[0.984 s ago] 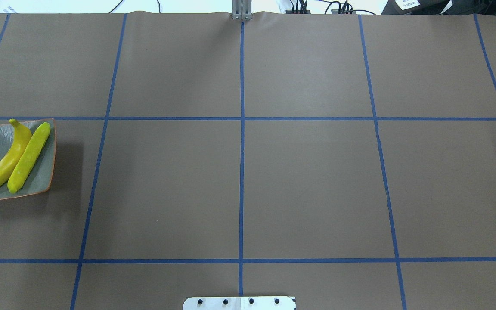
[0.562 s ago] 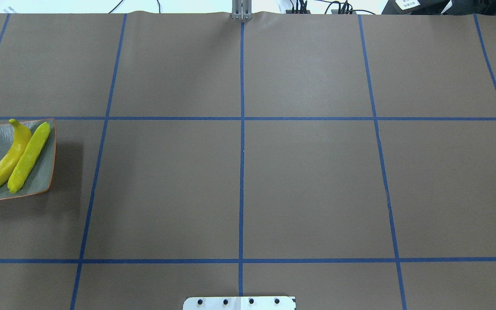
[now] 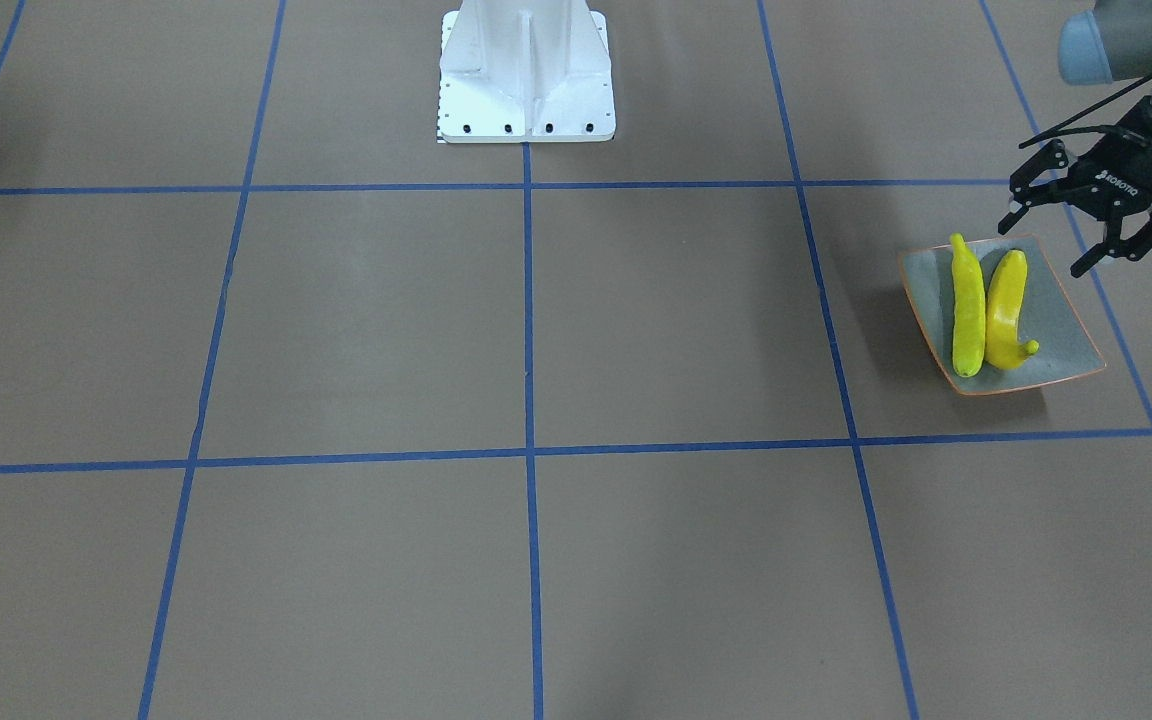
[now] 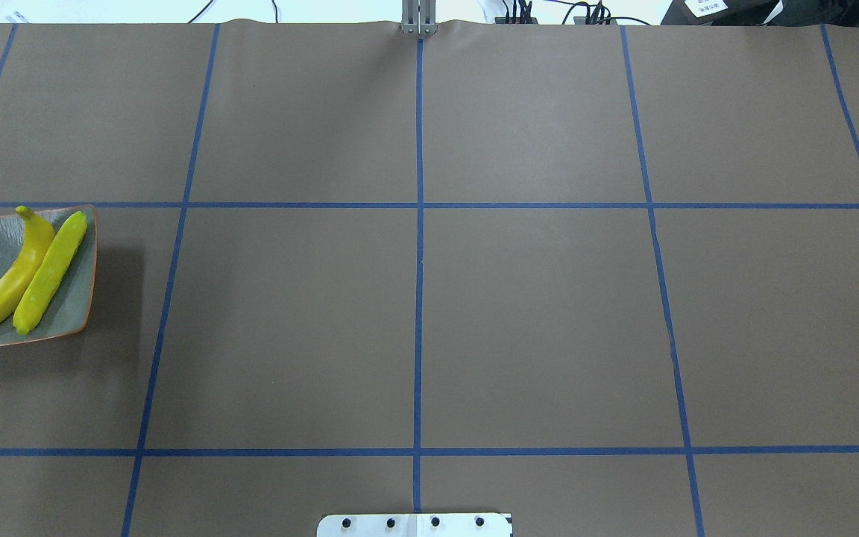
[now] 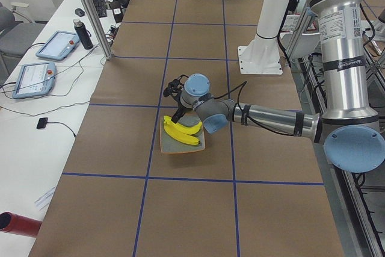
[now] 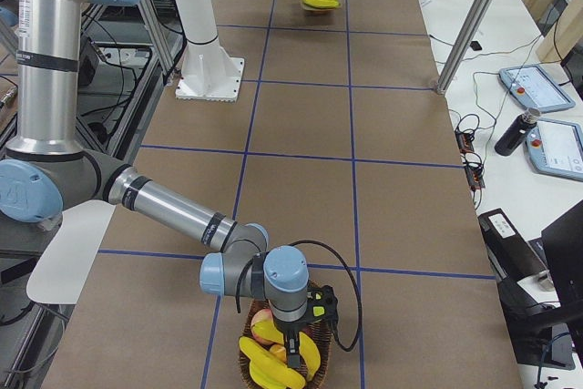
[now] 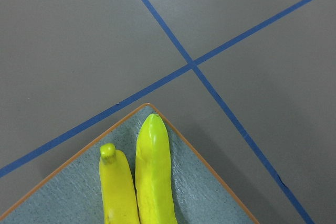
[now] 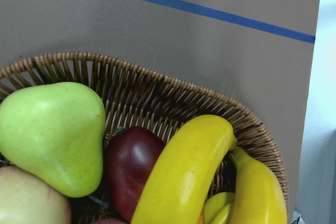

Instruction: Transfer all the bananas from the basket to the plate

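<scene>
The grey-green plate [image 3: 1066,335] with an orange rim sits at the table's left end and holds two yellow bananas [image 3: 968,310] [image 3: 1006,300] side by side. The plate [image 4: 71,298] and bananas [image 4: 8,280] also show in the overhead view, and in the left wrist view [image 7: 154,177]. My left gripper [image 3: 1044,248] is open and empty, hovering above the plate. The wicker basket [image 8: 157,85] at the table's right end holds at least three more bananas [image 8: 184,177] [image 8: 260,192]. My right gripper [image 6: 293,362] hangs over the basket [image 6: 248,373]; it is open.
The basket also holds a green pear [image 8: 52,135], a dark red apple [image 8: 128,166] and a pale fruit [image 8: 26,203]. The white robot base [image 3: 524,70] stands at the table's middle edge. Tablets [image 6: 537,88] and a bottle [image 6: 510,131] lie on the side bench.
</scene>
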Action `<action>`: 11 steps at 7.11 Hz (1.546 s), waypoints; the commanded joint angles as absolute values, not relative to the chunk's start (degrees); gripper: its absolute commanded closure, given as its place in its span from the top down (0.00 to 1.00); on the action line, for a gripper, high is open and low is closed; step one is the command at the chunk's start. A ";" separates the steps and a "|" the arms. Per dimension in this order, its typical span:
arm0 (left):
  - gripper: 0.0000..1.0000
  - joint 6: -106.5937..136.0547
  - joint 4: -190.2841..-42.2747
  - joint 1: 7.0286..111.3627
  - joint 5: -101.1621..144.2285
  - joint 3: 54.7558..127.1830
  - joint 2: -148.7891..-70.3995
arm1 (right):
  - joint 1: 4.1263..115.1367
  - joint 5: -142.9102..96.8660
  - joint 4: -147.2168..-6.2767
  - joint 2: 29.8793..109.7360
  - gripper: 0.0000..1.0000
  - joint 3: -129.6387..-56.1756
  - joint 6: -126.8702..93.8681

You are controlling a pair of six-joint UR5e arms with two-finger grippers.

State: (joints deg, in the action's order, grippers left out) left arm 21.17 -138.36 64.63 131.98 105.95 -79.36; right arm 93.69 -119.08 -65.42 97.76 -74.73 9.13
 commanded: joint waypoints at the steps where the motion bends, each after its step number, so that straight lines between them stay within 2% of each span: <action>1: 1.00 21.18 -138.43 64.60 132.01 106.00 -79.37 | 91.86 -119.09 -65.04 97.73 0.92 -74.62 6.25; 3: 1.00 21.18 -138.43 64.60 132.01 105.91 -79.45 | 91.23 -119.00 -64.95 97.91 0.80 -74.62 6.68; 4: 1.00 21.18 -138.34 64.60 131.92 105.82 -79.71 | 91.23 -118.92 -64.95 98.00 0.43 -74.71 6.94; 5: 1.00 21.70 -138.34 64.60 132.01 105.82 -79.89 | 91.06 -117.70 -65.04 97.91 0.12 -74.97 8.25; 6: 1.00 22.23 -138.34 64.60 132.01 105.82 -80.15 | 90.97 -115.77 -65.04 98.00 0.00 -74.97 10.96; 8: 1.00 22.24 -138.25 64.51 132.10 105.73 -80.24 | 91.14 -113.65 -65.04 98.00 0.00 -76.02 12.48; 11: 1.00 22.32 -138.16 64.51 132.19 105.64 -80.51 | 91.32 -114.52 -67.05 96.69 0.00 -81.72 10.30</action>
